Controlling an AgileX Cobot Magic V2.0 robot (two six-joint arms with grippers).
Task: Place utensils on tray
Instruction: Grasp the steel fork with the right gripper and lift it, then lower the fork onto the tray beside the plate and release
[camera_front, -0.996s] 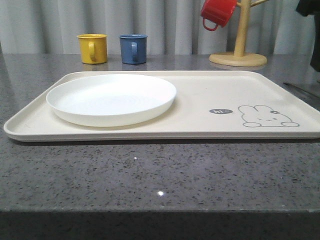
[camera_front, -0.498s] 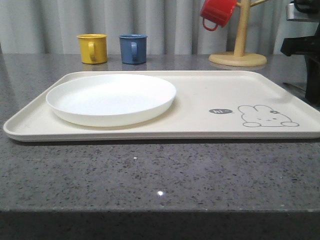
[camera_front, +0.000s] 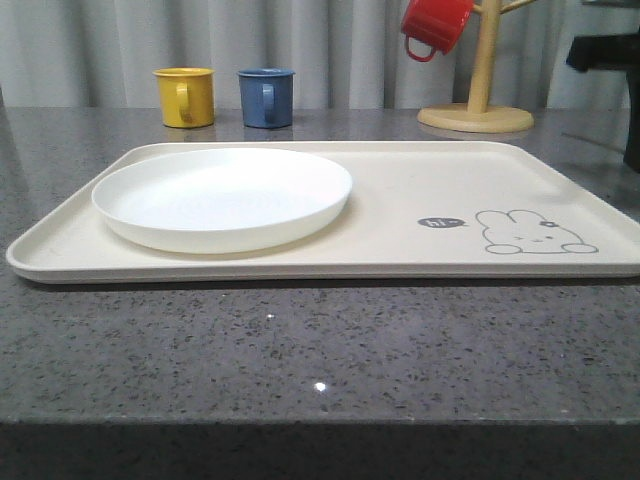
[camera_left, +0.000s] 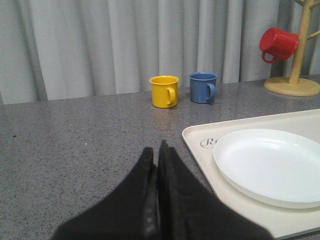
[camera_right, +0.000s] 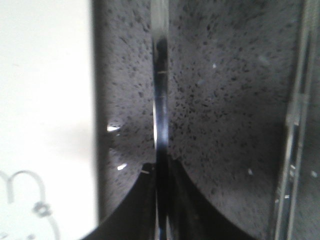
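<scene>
Right jaws (camera_right: 161, 200): closed narrow on a slim shiny utensil (camera_right: 160, 100), gripped at one end; which piece it is cannot be told. It hangs over bare table (camera_right: 225, 100) just beside the tray (camera_right: 45, 100) edge.
Second utensil (camera_right: 290, 150): a slim metal piece lying on the table, well apart from the tray; blurred.
Left jaws (camera_left: 156, 160): pressed together, holding nothing, over the table off the tray's 9 o'clock side.
Progress: judged early. No cutlery lies on the tray yet; one piece is in the grip, at least one more waits on the table.
Tray contents: a white plate (camera_front: 222, 195) toward 9 o'clock, nothing in it; the rabbit drawing (camera_front: 535, 232) near 4 o'clock is bare.
Mugs: yellow (camera_front: 186, 96) and blue (camera_front: 266, 97) beyond the tray at 11 o'clock; red (camera_front: 435, 25) hung on a wooden stand (camera_front: 478, 110) at 1 o'clock.
</scene>
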